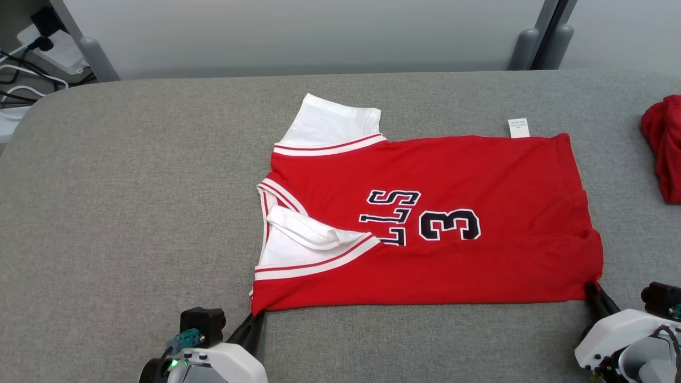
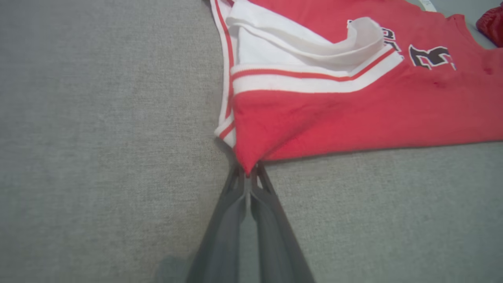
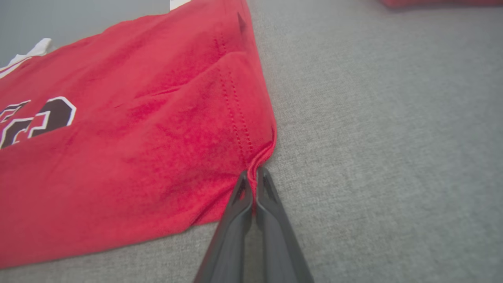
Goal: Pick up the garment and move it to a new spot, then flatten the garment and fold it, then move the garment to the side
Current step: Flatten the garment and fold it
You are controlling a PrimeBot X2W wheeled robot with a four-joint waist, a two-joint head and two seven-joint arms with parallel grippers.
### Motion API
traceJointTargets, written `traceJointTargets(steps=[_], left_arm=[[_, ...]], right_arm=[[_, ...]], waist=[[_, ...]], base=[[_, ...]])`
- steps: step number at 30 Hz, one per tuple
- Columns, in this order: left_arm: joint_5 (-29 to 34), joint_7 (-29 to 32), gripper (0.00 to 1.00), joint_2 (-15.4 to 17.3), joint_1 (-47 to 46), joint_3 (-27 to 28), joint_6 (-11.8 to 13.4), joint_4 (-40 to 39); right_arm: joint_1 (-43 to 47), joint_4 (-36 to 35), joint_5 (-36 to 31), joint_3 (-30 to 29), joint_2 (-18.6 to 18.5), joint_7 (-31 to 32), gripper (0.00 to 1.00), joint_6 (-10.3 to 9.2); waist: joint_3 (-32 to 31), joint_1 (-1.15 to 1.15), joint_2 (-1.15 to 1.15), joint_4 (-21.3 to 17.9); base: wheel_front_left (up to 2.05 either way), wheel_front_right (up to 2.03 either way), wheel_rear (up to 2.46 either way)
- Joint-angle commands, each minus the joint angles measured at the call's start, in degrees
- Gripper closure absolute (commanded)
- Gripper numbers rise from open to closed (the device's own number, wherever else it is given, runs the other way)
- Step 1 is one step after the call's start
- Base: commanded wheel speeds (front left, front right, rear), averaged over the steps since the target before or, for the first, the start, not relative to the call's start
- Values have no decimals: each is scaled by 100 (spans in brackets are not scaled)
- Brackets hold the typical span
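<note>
We see the red white-sleeved fabric jersey (image 1: 479, 175) lying lengthwise left-right, collar left; our left gripper (image 2: 247, 173) and right gripper (image 3: 253, 175) each clamp 1 near corner.

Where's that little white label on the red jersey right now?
In the head view, the white label pokes out from the far edge of the jersey, toward the robot's right, lying on the grey surface near the hem corner.

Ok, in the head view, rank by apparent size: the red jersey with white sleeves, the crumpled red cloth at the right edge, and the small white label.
1. red jersey, largest.
2. crumpled red cloth, cut off at the picture's edge, so full size unsure.
3. white label, smallest.
</note>
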Motion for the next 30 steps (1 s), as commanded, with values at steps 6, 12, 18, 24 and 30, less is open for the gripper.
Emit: traceJointTargets(steps=[6, 12, 18, 24, 30], left_arm=[[-102, 130, 100, 197, 241, 135, 64, -515], [-127, 270, 100, 363, 624, 107, 272, -1115], [-94, 440, 100, 509, 827, 57, 457, -1588], [-142, 618, 100, 603, 1048, 3, 578, -1764], [-406, 666, 60, 534, 1247, 56, 556, -1660]], right_arm=[[238, -122, 238, 361, -394, -103, 100, -1], [637, -357, 415, 410, -642, -129, 100, -1], [1151, -655, 533, 411, -872, -63, 100, -1], [1654, -1025, 616, 355, -939, 235, 100, -1], [1887, -1377, 410, 311, -864, 323, 28, -1]], waist=[[-63, 0, 0, 13], [-154, 0, 0, 130], [-254, 0, 0, 251], [-450, 0, 0, 245], [-634, 0, 0, 157]], base=[[0, 0, 0], [0, 0, 0], [0, 0, 0], [0, 0, 0], [0, 0, 0]])
